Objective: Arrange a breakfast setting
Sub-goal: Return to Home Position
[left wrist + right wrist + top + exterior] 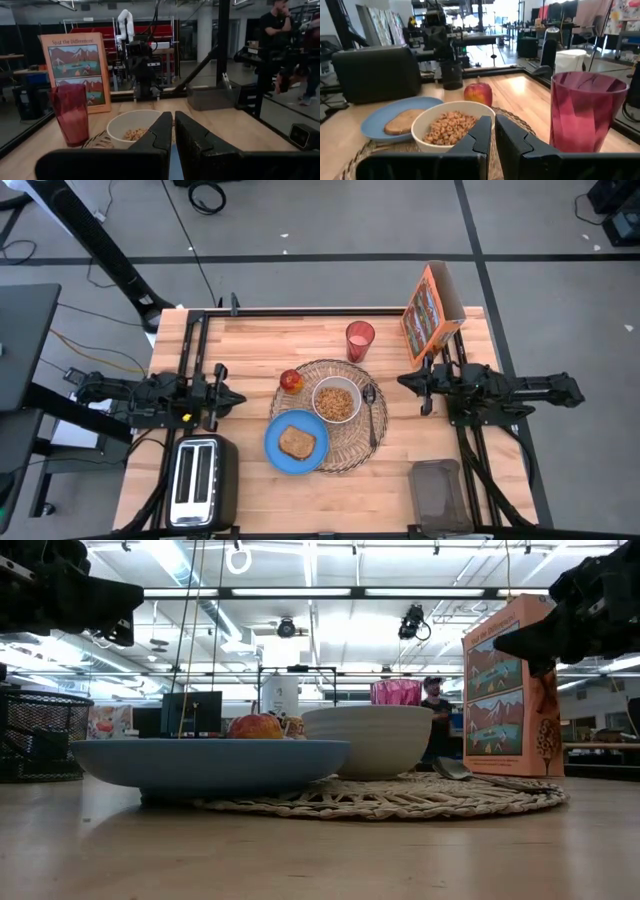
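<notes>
Overhead strip lights (330, 592) give bright, even illumination; in the low view they glare white across the ceiling. The wooden table (250, 340) is uniformly lit from above. Shadows are soft and short, noted beneath the blue plate (210, 765). The pink cup (585, 110) carries pale highlights.

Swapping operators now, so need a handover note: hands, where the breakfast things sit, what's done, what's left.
Left hand: shut, empty, beside the placemat on its left. Right hand: shut, empty, on its right.
On the placemat: bowl in the middle, spoon right of it, apple at the far-left edge; blue plate with toast overlaps the near-left edge.
Pink cup stands behind the mat; cereal box upright at the far right.
Done: setting looks laid. Left: likely only parking both arms.
</notes>
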`<action>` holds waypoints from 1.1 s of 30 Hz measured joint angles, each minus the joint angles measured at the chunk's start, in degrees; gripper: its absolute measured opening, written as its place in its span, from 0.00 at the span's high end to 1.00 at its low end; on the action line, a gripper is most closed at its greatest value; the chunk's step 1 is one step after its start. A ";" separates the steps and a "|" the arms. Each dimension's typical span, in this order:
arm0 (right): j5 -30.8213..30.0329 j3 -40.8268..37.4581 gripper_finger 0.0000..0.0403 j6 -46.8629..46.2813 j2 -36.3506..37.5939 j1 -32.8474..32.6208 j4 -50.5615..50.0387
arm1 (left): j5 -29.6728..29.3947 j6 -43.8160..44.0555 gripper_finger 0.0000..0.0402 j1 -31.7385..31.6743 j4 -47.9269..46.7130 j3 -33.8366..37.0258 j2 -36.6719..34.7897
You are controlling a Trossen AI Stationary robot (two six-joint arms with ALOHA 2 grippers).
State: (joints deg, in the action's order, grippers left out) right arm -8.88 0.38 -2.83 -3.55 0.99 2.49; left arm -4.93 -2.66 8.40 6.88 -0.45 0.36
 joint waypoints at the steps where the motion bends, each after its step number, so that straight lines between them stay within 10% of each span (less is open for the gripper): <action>1: -0.22 0.00 0.92 0.23 -0.48 0.05 0.00 | 0.02 0.23 0.93 0.00 0.00 0.00 0.00; 33: -0.33 0.00 0.92 -1.48 -2.16 -1.39 0.47 | 1.88 -0.75 0.93 0.07 -4.26 0.07 -0.02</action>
State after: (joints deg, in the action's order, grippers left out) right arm -9.21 0.38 -4.32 -5.72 -0.40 2.96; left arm -3.05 -3.41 8.47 2.61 -0.38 0.34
